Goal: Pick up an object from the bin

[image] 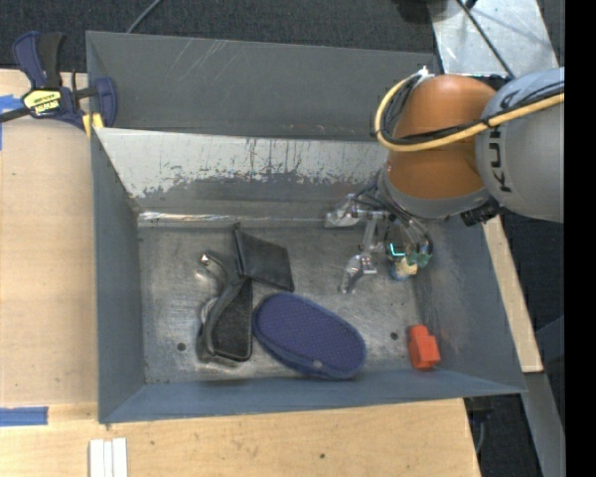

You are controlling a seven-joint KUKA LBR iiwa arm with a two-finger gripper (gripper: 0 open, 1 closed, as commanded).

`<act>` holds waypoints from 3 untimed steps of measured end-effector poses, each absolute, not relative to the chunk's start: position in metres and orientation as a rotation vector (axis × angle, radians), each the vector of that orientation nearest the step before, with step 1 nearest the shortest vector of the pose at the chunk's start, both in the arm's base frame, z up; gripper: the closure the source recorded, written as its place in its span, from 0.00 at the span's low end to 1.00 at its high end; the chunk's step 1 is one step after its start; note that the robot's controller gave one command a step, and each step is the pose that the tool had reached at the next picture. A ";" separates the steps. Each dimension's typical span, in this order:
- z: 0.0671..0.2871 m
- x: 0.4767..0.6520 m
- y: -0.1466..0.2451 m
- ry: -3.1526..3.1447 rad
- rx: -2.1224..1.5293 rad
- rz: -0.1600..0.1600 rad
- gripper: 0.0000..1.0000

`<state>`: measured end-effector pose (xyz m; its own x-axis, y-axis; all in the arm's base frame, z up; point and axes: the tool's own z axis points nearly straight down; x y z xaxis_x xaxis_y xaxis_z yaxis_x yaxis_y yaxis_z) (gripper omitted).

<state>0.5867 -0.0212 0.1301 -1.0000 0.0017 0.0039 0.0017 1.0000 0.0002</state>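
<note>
Jaws over bin point(119, 296) floor, orange block point(423, 348) nearby

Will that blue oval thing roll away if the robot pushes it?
Probably not: the blue oval thing lies flat and low on the bin floor, so it would likely slide rather than roll. Its surface looks like textured fabric, so it may be soft and squashy. It might nudge the black thing beside it.

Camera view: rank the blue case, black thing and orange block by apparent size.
1-2. Blue case and black thing: they cover about the same area, so I can't rank them.
3. Orange block: clearly the smallest.
</note>
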 end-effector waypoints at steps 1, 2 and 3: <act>0.076 0.613 0.042 -3.128 0.334 0.004 0.00; 0.114 0.587 0.090 -3.115 0.446 -0.004 0.00; 0.080 0.587 0.104 -3.054 0.814 0.007 0.00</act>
